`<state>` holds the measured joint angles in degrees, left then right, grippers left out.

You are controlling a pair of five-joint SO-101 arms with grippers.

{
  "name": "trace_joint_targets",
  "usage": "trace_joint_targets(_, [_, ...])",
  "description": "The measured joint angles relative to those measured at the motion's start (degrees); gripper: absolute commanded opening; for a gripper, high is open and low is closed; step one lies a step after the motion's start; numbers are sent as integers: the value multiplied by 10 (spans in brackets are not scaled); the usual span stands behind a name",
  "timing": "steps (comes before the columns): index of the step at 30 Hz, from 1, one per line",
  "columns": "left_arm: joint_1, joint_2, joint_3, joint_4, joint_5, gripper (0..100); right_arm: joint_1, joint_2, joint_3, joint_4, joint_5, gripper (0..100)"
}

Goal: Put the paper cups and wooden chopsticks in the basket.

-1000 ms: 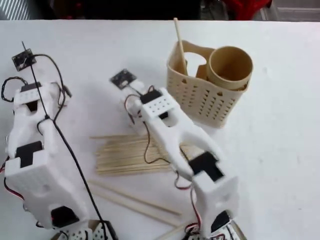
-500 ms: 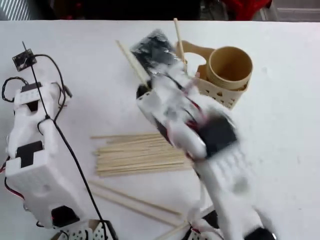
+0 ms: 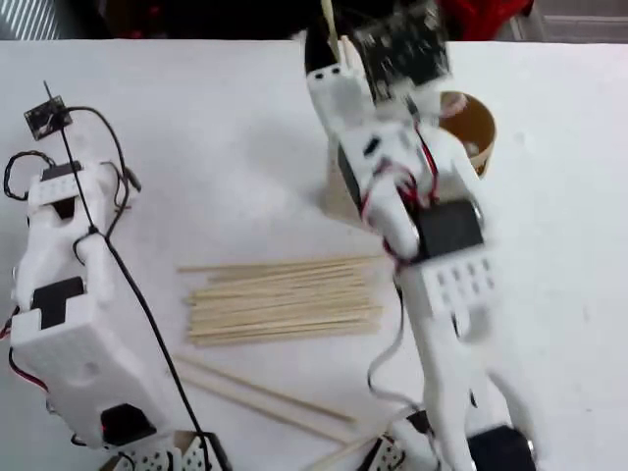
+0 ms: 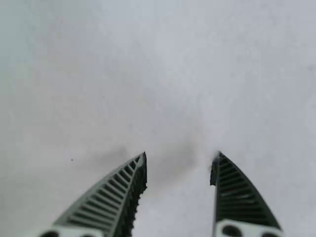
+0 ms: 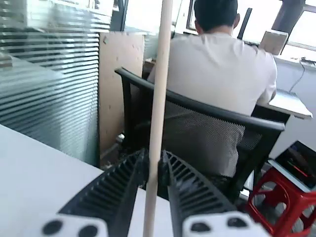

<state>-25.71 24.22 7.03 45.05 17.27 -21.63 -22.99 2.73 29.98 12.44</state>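
The basket [image 3: 336, 196] stands on the counter [image 3: 196, 98] with a paper cup [image 3: 473, 123] in it. Above the basket, the right pincer [image 5: 155, 159] clamps one chopstick [image 5: 160, 74] upright. The chopstick pile [image 3: 280, 299] lies in front of the basket, and two loose chopsticks [image 3: 265, 392] lie farther front.

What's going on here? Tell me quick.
The right gripper is shut on one wooden chopstick, held upright near the basket and paper cup. The left gripper hangs open over bare table. A pile of chopsticks lies between the arms, not yet in the basket.
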Motion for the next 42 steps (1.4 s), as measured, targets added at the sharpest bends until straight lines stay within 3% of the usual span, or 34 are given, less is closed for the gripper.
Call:
trace_joint_targets(5, [0, 0, 0, 0, 0, 225, 43, 84, 0, -43, -21, 19])
trace_joint_targets(11, [0, 0, 0, 0, 0, 225, 90, 98, 55, -54, -158, 24])
trace_joint_targets(19, [0, 0, 0, 0, 0, 222, 90, 11, 149, 9, -133, 256])
trace_joint_targets(22, [0, 0, -3, 11, 0, 225, 91, -48, 171, 84, -115, 249])
trace_joint_targets(25, [0, -4, -49, 91, -4, 225, 89, -116, 190, 175, -95, 181])
trace_joint_targets(29, [4, -36, -144, 235, -98, 222, 102, -200, 222, 287, -49, 108])
trace_joint_targets(32, [21, -65, -223, 335, -199, 222, 98, -241, 253, 338, 2, 122])
trace_joint_targets(37, [87, -114, -358, 522, -362, 221, 102, -262, 299, 393, 22, 122])
trace_joint_targets(42, [138, -185, -336, 569, -456, 221, 100, -266, 353, 436, 64, 121])
